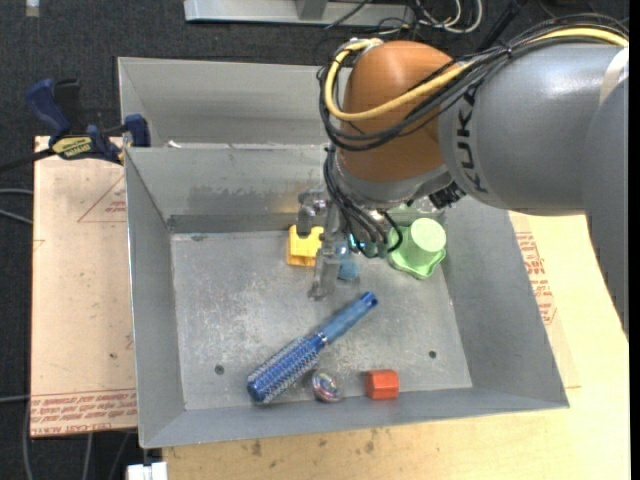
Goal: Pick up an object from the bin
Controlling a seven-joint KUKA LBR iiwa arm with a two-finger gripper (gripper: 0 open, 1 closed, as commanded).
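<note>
So far nothing lifted — claw (325, 263) sat low in the bin (150, 298), just beside a yellow block (302, 248) near the back wall; open or closed, could not tell. Brush (310, 350), green cup (420, 248) and red cube (381, 384) lay apart — grasp and lift both left to do.

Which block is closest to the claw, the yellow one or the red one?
The yellow block, right beside the claw. The red block sits far off by the front wall of the bin.

Robot lab: KUKA arm (540, 118), metal bin (150, 268).
</note>
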